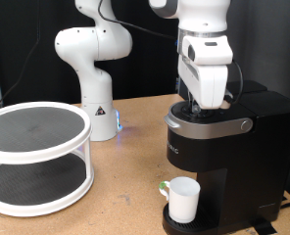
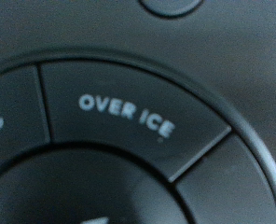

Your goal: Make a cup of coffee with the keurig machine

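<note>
The black keurig machine (image 1: 223,147) stands at the exterior view's right, its silver-rimmed lid down. The white cup (image 1: 183,200) sits on the drip tray under the spout, handle toward the exterior view's left. My gripper (image 1: 211,106) is pressed down onto the machine's top, its fingertips hidden behind the hand and lid. The wrist view is filled by the machine's black button panel, very close, with the "OVER ICE" button (image 2: 129,117) in the middle; no fingers show there.
A white two-tier round rack (image 1: 35,157) with dark mesh shelves stands at the exterior view's left. My arm's white base (image 1: 94,78) stands behind on the wooden table (image 1: 125,196). A small green item is on the cup's handle.
</note>
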Robot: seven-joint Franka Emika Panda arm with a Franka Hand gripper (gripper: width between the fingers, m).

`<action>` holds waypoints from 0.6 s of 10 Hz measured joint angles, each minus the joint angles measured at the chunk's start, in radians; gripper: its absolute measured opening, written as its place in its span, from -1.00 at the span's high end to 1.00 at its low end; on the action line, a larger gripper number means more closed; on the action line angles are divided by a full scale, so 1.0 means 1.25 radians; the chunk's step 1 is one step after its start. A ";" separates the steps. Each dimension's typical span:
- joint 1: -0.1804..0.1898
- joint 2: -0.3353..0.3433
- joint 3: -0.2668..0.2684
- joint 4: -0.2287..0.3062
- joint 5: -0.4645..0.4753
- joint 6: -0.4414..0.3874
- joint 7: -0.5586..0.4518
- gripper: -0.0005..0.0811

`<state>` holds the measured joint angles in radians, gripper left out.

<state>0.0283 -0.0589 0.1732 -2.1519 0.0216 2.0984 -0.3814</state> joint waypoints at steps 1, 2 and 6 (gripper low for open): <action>-0.001 0.014 -0.004 0.021 0.013 -0.033 0.004 0.98; -0.004 0.029 -0.008 0.047 0.019 -0.080 0.012 0.98; -0.006 0.082 -0.014 0.125 0.032 -0.189 0.018 0.98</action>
<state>0.0213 0.0439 0.1554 -1.9951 0.0612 1.8617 -0.3590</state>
